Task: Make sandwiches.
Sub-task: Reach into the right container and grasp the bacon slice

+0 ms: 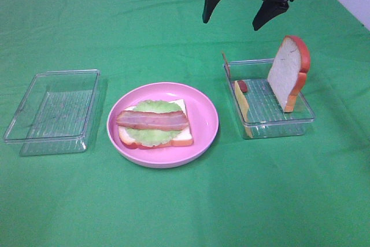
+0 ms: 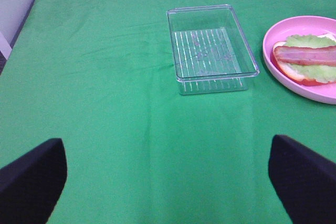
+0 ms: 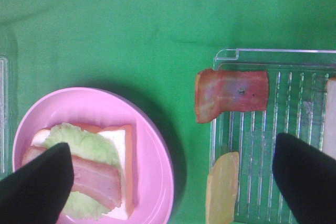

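Observation:
The sandwich (image 1: 155, 122) lies open on a round pink plate (image 1: 202, 121): a white bread slice, a green lettuce leaf and one bacon strip on top. A second bread slice (image 1: 288, 73) stands upright in the right clear tray (image 1: 276, 126), with a yellow cheese slice (image 1: 241, 100) and a bacon strip (image 1: 243, 86) leaning at the tray's left wall. My right gripper (image 1: 232, 21) hangs open high above the table, behind that tray; its wrist view shows the bacon (image 3: 231, 94), cheese (image 3: 223, 190) and sandwich (image 3: 89, 171) below. My left gripper (image 2: 165, 145) is open over bare cloth, holding nothing.
An empty clear tray (image 1: 55, 111) sits left of the plate, also seen in the left wrist view as the tray (image 2: 210, 45) beside the plate (image 2: 273, 61). Green cloth covers the whole table.

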You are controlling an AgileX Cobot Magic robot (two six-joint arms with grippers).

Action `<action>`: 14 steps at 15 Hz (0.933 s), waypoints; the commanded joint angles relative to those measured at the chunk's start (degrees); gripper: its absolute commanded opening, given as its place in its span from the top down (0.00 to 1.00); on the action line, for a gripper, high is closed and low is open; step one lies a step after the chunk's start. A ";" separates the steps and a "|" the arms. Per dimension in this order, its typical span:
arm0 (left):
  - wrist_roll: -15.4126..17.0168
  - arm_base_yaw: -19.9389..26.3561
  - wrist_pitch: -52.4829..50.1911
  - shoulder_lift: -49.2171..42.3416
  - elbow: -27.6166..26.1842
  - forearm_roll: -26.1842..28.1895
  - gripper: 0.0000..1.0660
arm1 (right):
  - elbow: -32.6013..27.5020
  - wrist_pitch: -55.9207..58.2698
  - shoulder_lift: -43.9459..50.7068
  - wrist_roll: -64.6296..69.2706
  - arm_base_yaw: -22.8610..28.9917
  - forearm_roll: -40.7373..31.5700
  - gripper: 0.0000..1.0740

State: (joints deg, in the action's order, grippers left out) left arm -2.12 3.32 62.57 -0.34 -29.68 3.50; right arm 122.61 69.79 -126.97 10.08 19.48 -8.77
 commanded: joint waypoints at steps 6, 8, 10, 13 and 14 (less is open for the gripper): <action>0.00 -0.06 -0.86 -0.74 0.17 -0.29 0.08 | 0.23 -3.95 -6.25 0.40 -0.06 -2.06 0.08; 0.00 -0.06 -0.86 -0.74 0.17 -0.29 0.08 | 0.23 -5.04 -7.62 0.40 -0.06 -0.57 0.08; 0.00 -0.06 -0.86 -0.74 0.17 -0.29 0.08 | 0.23 -5.96 -7.96 0.40 -0.06 1.32 0.09; 0.00 -0.06 -0.86 -0.74 0.17 -0.29 0.08 | 0.23 -7.10 -8.02 0.40 -0.06 2.06 0.15; 0.00 -0.06 -0.86 -0.74 0.17 -0.29 0.08 | 0.23 -7.39 -8.02 0.40 -0.06 2.18 0.16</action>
State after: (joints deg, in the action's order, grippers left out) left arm -2.12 3.32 62.57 -0.34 -29.68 3.50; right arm 122.67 62.74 -134.82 10.08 19.48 -6.88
